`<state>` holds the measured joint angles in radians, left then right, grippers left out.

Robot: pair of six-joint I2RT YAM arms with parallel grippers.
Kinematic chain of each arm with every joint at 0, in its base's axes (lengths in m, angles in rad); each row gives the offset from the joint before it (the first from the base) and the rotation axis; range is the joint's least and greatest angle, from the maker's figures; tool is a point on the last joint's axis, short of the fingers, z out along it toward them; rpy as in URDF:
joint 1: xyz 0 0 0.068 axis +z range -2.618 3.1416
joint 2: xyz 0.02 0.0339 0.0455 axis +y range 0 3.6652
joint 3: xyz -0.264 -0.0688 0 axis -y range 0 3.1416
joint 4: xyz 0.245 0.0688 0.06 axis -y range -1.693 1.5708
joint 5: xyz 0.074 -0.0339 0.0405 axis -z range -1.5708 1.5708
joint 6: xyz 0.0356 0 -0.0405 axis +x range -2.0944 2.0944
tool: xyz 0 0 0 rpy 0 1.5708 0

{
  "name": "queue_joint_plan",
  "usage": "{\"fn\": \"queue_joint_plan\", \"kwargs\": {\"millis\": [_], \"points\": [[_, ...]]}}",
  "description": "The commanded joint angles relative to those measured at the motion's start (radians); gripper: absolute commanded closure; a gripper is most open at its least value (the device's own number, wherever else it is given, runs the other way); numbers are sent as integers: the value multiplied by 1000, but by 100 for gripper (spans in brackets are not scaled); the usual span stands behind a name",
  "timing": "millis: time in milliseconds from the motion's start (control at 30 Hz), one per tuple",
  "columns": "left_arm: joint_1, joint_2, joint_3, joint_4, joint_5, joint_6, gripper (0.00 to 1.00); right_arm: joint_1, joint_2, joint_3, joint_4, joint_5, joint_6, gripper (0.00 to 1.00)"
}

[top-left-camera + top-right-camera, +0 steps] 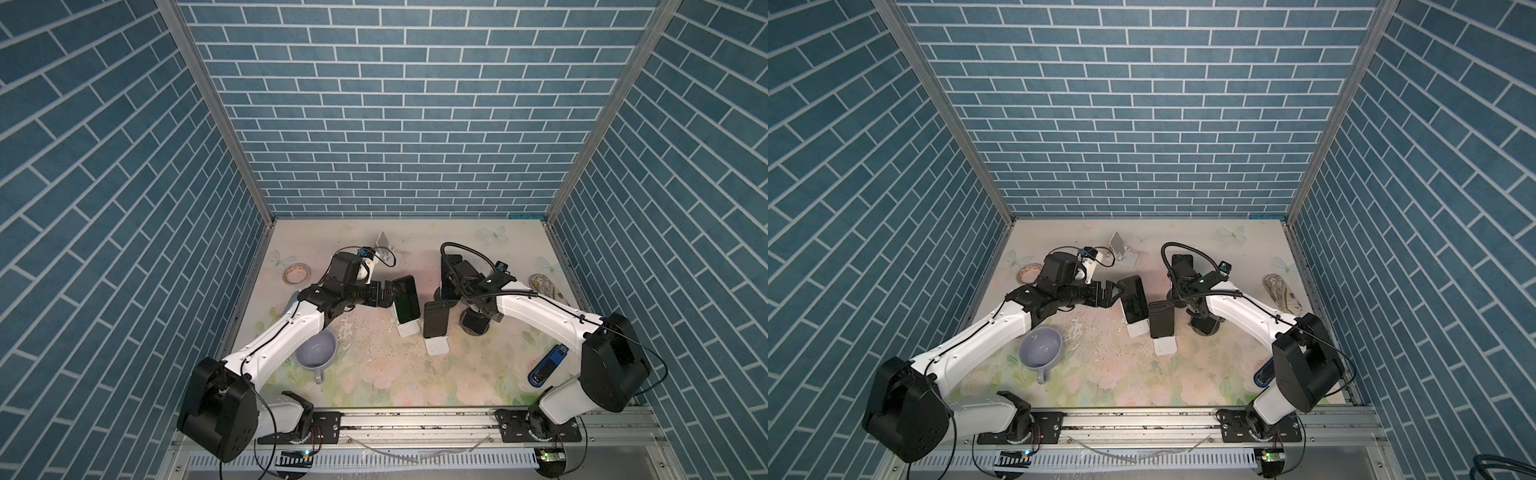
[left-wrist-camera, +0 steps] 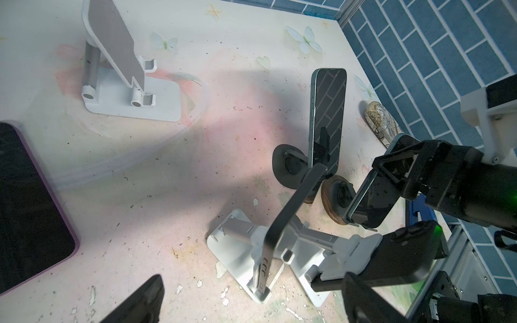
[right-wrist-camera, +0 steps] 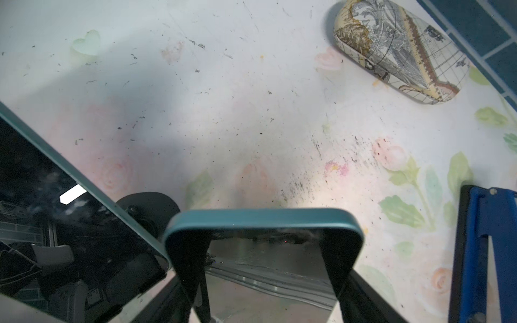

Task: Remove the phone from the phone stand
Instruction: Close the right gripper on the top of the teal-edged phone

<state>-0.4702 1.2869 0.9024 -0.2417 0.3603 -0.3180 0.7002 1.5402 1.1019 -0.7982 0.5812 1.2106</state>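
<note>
Plainly, left wrist view shows right gripper [image 2: 378, 188] closing on teal phone [image 2: 363, 208] (top views hide this); left gripper [image 1: 390, 293] gapes.

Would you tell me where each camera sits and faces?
Top views: high above the bases, looking down on the floral table; white left arm and right arm show.
Left wrist: on the left arm, facing the right gripper at the teal-framed phone; both own dark fingers show.
Right wrist: on the right arm, facing down past that phone; own fingers flank it.
Shared: both wrist views show that phone and the map-printed glasses case.
</note>
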Motion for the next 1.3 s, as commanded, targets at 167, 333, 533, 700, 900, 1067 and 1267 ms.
{"fn": "queue_joint_plan", "kwargs": {"millis": [167, 333, 533, 700, 900, 1067, 1267], "points": [[-2, 5, 3, -8, 0, 4, 0, 2, 6, -40, 7, 20, -3, 36], [-2, 3, 3, -11, 2, 3, 0, 2, -13, -43, 19, 16, -24, 41], [-2, 4, 7, -15, -1, 3, 0, 4, -65, -38, 51, -4, -117, 46], [-1, 9, 17, -16, -1, 3, 0, 5, -92, -10, 70, -45, -231, 47], [-2, 17, 38, -31, -6, 10, 0, 6, -164, -35, 111, -60, -345, 48], [-2, 20, 49, -39, -16, 14, 0, 4, -250, -65, 134, -60, -432, 49], [-2, 26, 61, -47, -24, 16, 0, -9, -299, -29, 59, -33, -517, 49]]}}
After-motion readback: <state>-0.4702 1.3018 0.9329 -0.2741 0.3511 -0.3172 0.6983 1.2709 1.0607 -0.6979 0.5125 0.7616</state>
